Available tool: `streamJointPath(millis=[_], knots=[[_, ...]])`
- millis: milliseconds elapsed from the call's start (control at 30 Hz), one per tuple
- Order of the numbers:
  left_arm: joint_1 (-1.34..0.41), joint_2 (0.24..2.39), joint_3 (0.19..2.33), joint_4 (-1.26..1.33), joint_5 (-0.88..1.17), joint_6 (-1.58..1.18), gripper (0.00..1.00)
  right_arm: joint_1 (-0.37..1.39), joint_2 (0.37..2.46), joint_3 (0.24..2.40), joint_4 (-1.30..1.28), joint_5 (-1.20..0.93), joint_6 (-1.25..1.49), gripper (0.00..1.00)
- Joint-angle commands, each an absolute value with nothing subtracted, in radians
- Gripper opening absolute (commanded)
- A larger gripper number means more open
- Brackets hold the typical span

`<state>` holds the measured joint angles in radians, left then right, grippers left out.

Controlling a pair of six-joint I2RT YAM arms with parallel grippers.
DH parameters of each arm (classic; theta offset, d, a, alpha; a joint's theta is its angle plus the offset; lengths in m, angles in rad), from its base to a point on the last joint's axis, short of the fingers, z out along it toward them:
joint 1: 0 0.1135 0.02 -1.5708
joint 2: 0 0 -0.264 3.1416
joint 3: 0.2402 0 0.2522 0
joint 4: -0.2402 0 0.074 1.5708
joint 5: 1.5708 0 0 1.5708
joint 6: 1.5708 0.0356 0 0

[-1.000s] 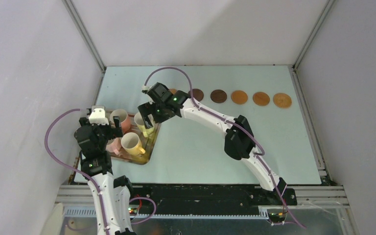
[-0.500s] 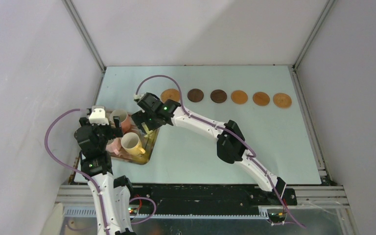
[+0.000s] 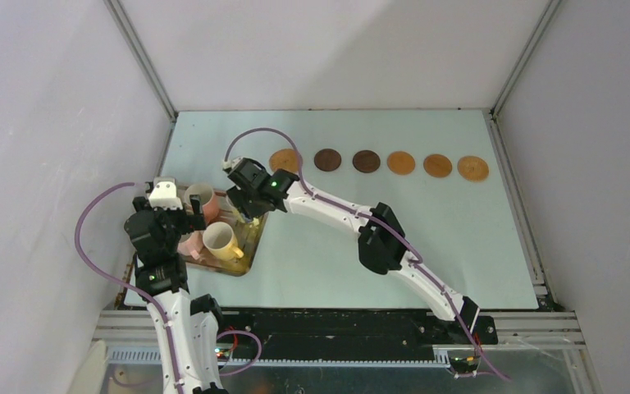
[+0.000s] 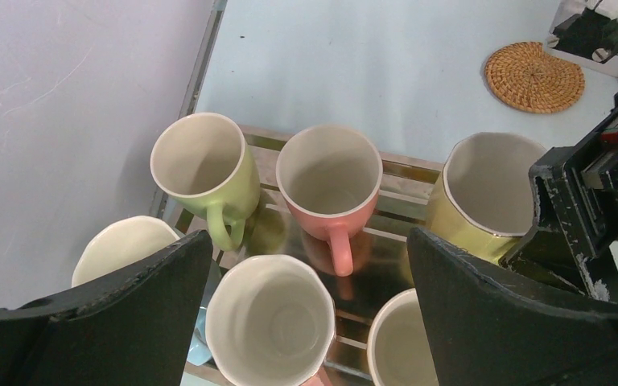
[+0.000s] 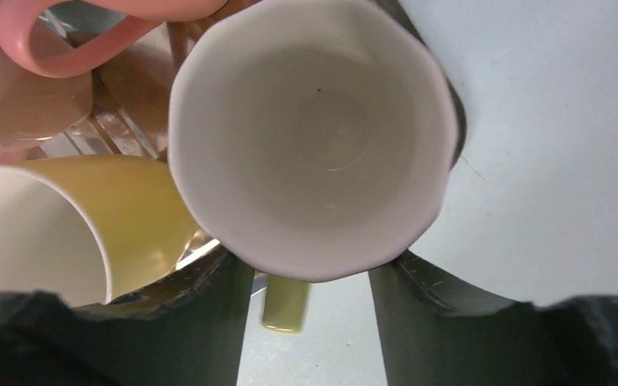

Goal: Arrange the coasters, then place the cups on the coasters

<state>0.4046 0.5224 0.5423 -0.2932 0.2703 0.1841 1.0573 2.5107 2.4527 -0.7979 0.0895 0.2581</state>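
Note:
Six coasters lie in a row at the back, from a woven one (image 3: 284,159) to another woven one (image 3: 472,168). The cups stand on the metal tray (image 3: 251,245). My right gripper (image 3: 248,210) (image 5: 310,277) reaches down beside the pale yellow-green cup (image 5: 310,137) (image 4: 491,189). Its jaws are half closed, with the cup's handle (image 5: 286,304) free between them and their tips hidden under the rim. My left gripper (image 4: 310,265) (image 3: 182,220) hangs wide open over a pale pink cup (image 4: 269,322), holding nothing. The light green (image 4: 205,165) and salmon pink (image 4: 330,173) cups stand behind it.
A yellow cup (image 3: 220,240) (image 5: 48,225) stands close against the right gripper's left finger. The tray sits near the left wall and the table's left edge (image 3: 164,156). The right arm's elbow (image 3: 380,242) hangs over the table's middle.
The right arm swung left and down onto the tray's right corner, uncovering the leftmost coaster. Its jaws narrowed from wide open around the cup's handle. The left arm stayed still.

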Motion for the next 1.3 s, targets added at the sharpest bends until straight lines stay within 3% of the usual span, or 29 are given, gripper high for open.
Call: streamJointPath(millis=[0,200,600,1000,1267], knots=[[0.415,0.517,0.551,-0.256,0.289,0.185,0.98,1.056,2.528,2.519,-0.783,0.077,0.221,0.46],[0.414,0.522,0.551,-0.255,0.291,0.187,0.98,1.053,2.468,2.521,-0.777,0.097,0.131,0.0],[0.414,0.535,0.549,-0.254,0.29,0.188,0.98,0.875,2.264,2.448,-0.628,0.119,0.003,0.0],[0.414,0.571,0.549,-0.246,0.265,0.195,0.98,0.714,2.502,2.626,-0.546,0.119,-0.062,0.0],[0.413,0.596,0.555,-0.249,0.262,0.199,0.98,0.703,2.576,2.704,-0.566,0.1,-0.058,0.0]])
